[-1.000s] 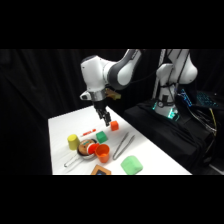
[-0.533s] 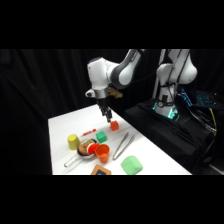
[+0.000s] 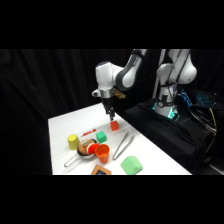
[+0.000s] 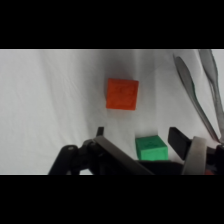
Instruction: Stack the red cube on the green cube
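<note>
Red cube (image 4: 122,93) beyond open jaws, apart; green cube (image 4: 151,148) between them.

We see a brightly lit white counter (image 3: 65,127) against a dark room; both views look soft, and the wrist view blurs most at its lower edge.

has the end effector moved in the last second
Yes. In the side view the end effector has shifted right, from above the green cube to just above the red cube.
</note>
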Available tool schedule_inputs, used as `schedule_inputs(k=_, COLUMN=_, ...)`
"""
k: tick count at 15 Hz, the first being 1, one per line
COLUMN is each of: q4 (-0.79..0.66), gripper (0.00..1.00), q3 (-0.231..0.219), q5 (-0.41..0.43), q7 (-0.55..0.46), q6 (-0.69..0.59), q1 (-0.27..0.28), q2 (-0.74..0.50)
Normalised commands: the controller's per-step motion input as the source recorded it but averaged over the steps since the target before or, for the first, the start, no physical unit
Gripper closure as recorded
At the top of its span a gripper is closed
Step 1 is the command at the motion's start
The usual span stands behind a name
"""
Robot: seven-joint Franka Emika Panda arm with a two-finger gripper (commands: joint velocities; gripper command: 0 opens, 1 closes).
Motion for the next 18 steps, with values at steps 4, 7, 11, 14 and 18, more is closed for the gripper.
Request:
schedule_inputs(k=4, q4=-0.33, gripper=0.0, q3=-0.019, q5=0.018, q7=0.01, q6=0.36, q1=-0.042, q2=-0.2)
schedule_inputs(k=7, q4=-0.29, gripper=0.0, q3=0.01, q5=0.12, q7=-0.02, q6=0.35, q1=-0.044, q2=-0.17)
schedule_inputs(k=11, q4=-0.23, gripper=0.0, q3=0.021, q5=0.142, q7=-0.02, q6=0.33, q1=-0.046, q2=-0.12)
schedule_inputs(k=14, q4=-0.18, gripper=0.0, q3=0.068, q5=0.217, q7=-0.07, q6=0.27, q1=-0.055, q2=-0.07)
schedule_inputs(k=18, q4=-0.06, gripper=0.0, q3=0.112, q5=0.244, q7=-0.11, q6=0.25, q1=-0.067, q2=0.07)
